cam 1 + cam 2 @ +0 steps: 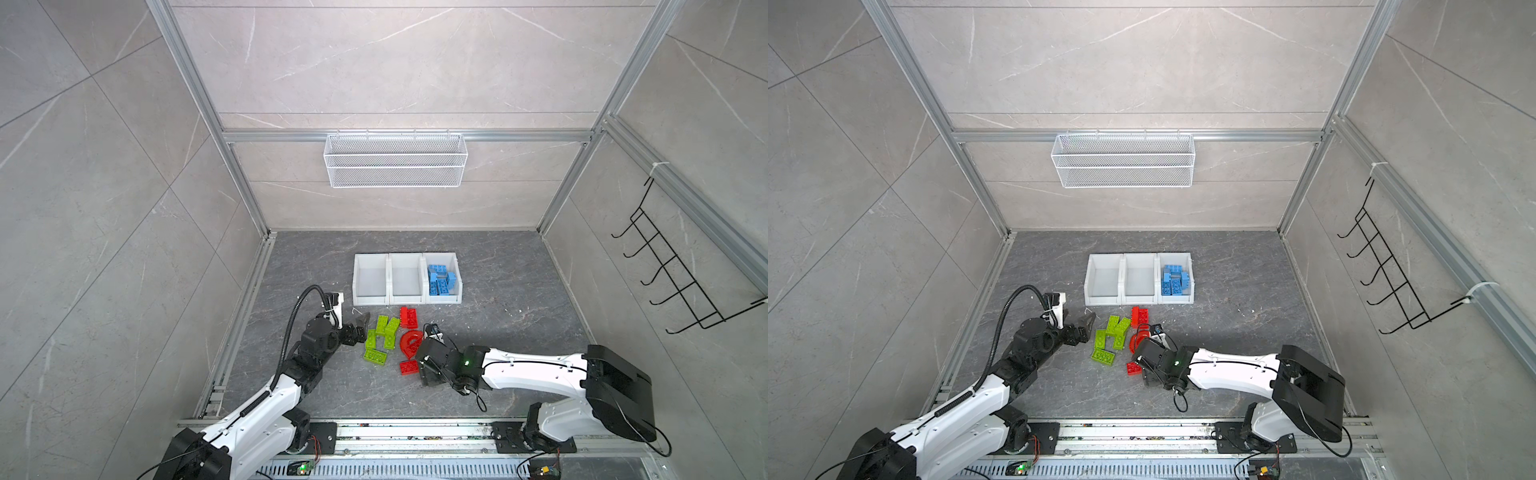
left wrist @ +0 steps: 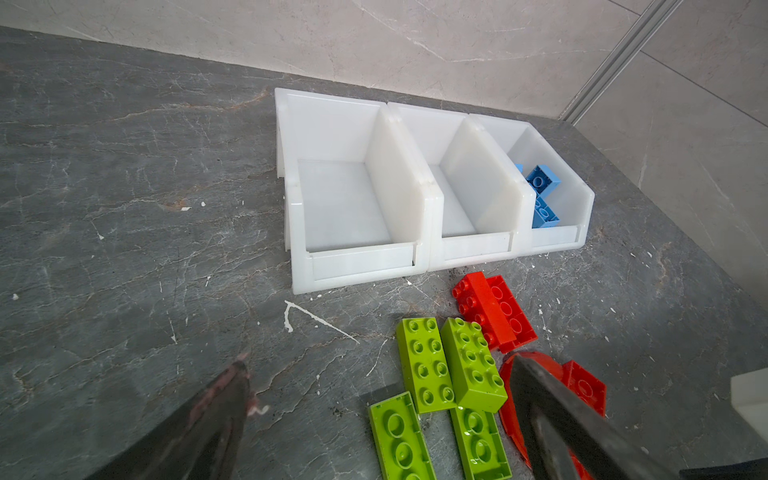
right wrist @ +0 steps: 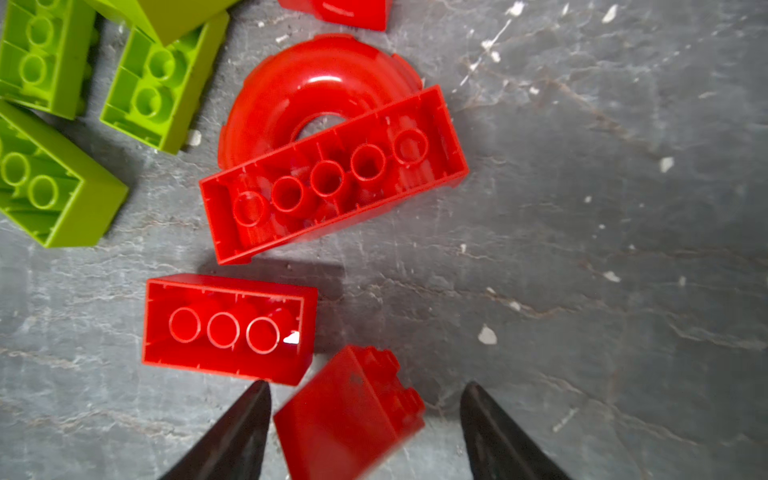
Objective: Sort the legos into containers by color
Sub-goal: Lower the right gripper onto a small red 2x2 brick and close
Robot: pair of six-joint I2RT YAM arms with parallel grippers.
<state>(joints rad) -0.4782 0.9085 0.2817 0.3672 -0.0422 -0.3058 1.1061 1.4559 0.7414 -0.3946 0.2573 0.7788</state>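
Three white bins [image 1: 371, 300] stand in a row at the back; the right-hand one holds blue legos [image 1: 440, 280], and the other two [image 2: 357, 266] are bare inside. In front lie several green legos [image 1: 382, 336] [image 2: 449, 365] and red ones: a stacked pair [image 1: 409, 318], an arch [image 3: 320, 79], a long upturned brick [image 3: 332, 174] and a shorter one [image 3: 226, 328]. My left gripper [image 1: 359, 328] [image 2: 378, 365] is open, low beside the green legos. My right gripper [image 3: 365, 385] points down, open, with a small tilted, blurred red brick [image 3: 349, 415] between its fingers, apart from one finger.
A white wire basket [image 1: 395, 160] hangs on the back wall. A black hook rack [image 1: 673, 274] is fixed to the right wall. Aluminium rails [image 1: 415, 432] run along the floor's front and left edges. Walls close in three sides.
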